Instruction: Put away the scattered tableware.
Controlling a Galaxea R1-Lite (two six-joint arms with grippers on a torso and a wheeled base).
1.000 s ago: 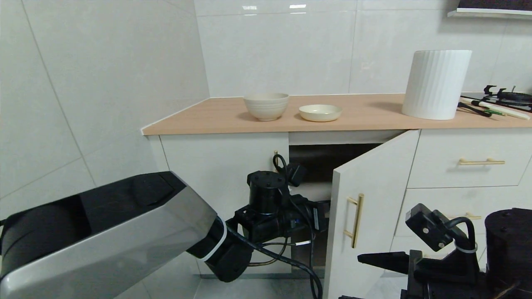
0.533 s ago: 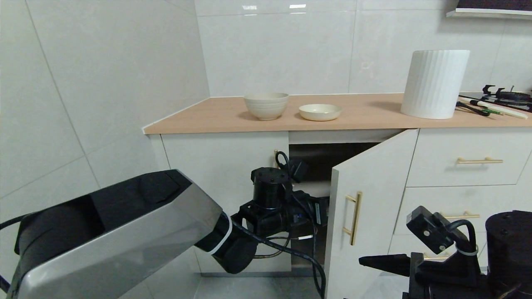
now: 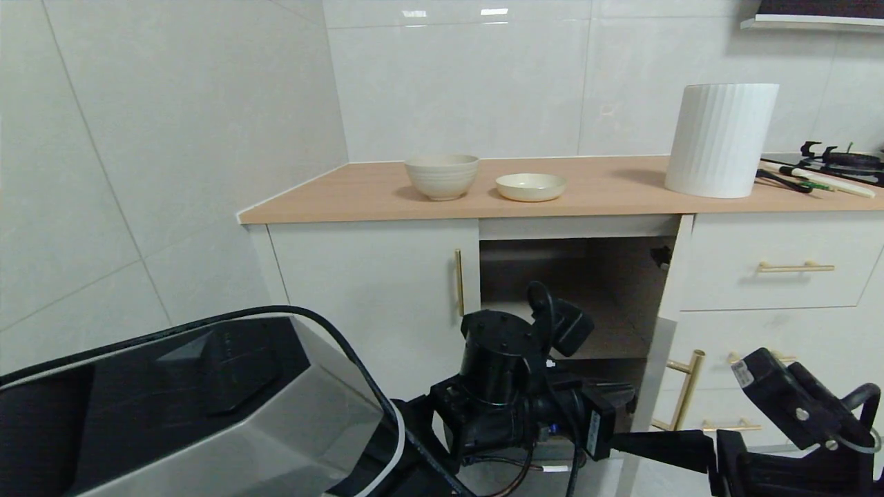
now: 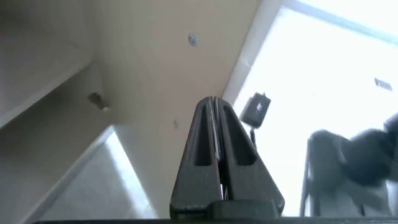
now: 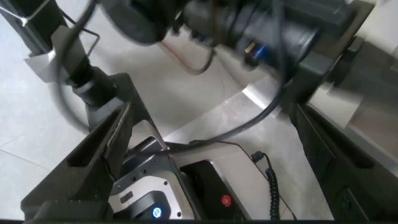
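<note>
Since the cabinet door (image 3: 652,386) stood wide open beside my left gripper (image 4: 213,106), its fingers (image 4: 202,143) pressed together low before the shelf (image 3: 608,338), I judged the spread right gripper (image 5: 212,111) free to fetch the bowl (image 3: 442,176) and dish (image 3: 531,186) waiting up on the countertop (image 3: 331,197).

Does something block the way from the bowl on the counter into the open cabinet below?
Nothing stands before the bowl, and the cabinet door is wide open. Only the left arm sits low before the opening.
</note>
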